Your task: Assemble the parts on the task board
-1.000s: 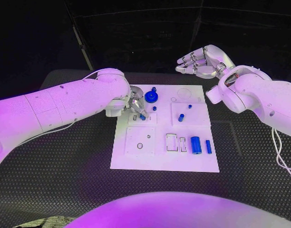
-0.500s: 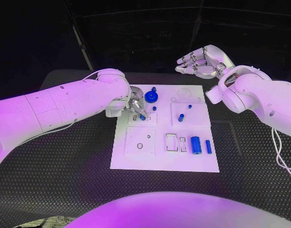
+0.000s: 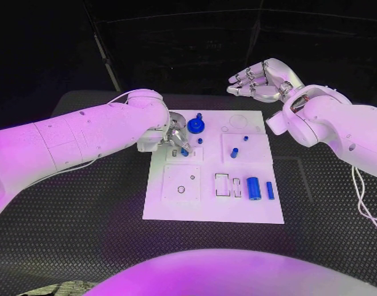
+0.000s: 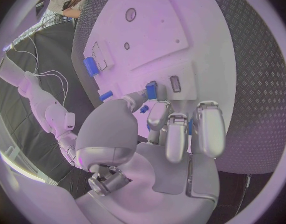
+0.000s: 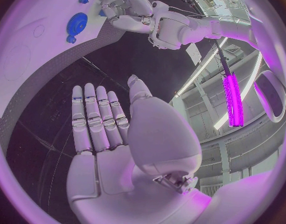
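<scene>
The white task board [image 3: 214,206] lies mid-table. My left hand [image 3: 172,138] is low over its upper left part, fingers curled, and pinches a small blue part [image 4: 152,90] between thumb and a finger at the board's surface. A blue gear [image 3: 196,127] stands just beyond that hand, also seen as the gear [image 5: 76,23]. A blue peg [image 3: 235,152], a blue cylinder [image 3: 253,188] and a slim blue bar [image 3: 270,190] lie on the board's right half. My right hand [image 3: 261,80] hangs raised past the board's far right corner, fingers straight, holding nothing.
Black ribbed table [image 3: 82,234] surrounds the board on all sides. My left forearm [image 3: 73,142] stretches across the table's left side. White cables [image 3: 366,203] trail at the right edge. Recesses [image 3: 222,185] sit in the board's near half.
My left hand's fingers shift slightly over the same spot on the board with the blue part. The right arm stays still.
</scene>
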Robot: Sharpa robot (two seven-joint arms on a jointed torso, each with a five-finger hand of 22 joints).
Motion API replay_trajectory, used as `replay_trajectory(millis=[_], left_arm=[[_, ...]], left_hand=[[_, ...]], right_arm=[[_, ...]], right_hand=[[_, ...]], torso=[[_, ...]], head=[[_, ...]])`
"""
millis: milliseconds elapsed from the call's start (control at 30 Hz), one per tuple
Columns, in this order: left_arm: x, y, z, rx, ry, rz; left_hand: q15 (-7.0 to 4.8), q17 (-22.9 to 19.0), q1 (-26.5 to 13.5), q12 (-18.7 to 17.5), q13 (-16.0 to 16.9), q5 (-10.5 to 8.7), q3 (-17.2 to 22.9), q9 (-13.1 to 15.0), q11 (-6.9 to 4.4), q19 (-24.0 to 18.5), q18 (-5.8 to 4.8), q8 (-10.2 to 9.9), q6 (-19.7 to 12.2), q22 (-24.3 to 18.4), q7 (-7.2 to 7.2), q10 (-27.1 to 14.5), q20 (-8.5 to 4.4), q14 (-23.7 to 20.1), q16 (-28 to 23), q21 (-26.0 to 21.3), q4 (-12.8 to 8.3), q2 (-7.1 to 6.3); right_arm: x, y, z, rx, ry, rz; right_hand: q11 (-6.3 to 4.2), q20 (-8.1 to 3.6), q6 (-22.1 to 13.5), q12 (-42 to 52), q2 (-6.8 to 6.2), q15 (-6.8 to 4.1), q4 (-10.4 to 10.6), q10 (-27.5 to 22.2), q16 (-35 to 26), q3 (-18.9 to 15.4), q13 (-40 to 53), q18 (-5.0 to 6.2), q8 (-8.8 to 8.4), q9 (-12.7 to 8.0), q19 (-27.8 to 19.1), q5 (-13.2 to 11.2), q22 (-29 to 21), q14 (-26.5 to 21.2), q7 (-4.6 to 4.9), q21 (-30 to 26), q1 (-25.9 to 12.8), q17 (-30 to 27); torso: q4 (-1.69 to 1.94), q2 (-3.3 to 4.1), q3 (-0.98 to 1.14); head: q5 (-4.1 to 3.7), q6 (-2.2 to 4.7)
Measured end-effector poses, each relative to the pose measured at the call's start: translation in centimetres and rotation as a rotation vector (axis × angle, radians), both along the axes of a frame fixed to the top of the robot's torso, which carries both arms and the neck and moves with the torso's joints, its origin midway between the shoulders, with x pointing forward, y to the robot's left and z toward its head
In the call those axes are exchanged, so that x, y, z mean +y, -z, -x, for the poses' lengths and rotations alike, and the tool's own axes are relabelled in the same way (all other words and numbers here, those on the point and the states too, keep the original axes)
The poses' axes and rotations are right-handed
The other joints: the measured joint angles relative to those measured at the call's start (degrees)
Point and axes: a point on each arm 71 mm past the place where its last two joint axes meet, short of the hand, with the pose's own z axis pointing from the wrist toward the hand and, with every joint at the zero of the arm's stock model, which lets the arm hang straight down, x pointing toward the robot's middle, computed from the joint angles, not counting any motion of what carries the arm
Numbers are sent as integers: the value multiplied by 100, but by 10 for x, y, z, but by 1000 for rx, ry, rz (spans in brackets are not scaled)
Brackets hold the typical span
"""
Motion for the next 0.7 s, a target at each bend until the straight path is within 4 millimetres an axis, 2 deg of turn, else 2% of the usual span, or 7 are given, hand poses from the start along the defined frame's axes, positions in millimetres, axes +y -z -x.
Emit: replay_trajectory(millis=[167,700], left_arm=[[0,0,0,1,1,-3],[-1,1,-2,3,7,-15]], left_hand=[[0,0,-55,0,0,0,-28,36,0,0,0,44,10,0,-10,0,0,0,0,0,-33,-15],[-11,0,-330,40,26,-1,42,87,-41,32,0,89,82,0,-61,43,-32,-10,0,0,-390,12]], right_arm=[[0,0,0,1,1,0],[0,0,0,3,0,-2]], right_hand=[[0,0,0,0,0,0,0,0,0,0,0,0,0,0,0,0,0,0,0,0,0,0],[0,0,0,0,0,0,0,0,0,0,0,0,0,0,0,0,0,0,0,0,0,-4]], torso=[[0,0,1],[-3,2,2]], head=[[-6,0],[9,0]])
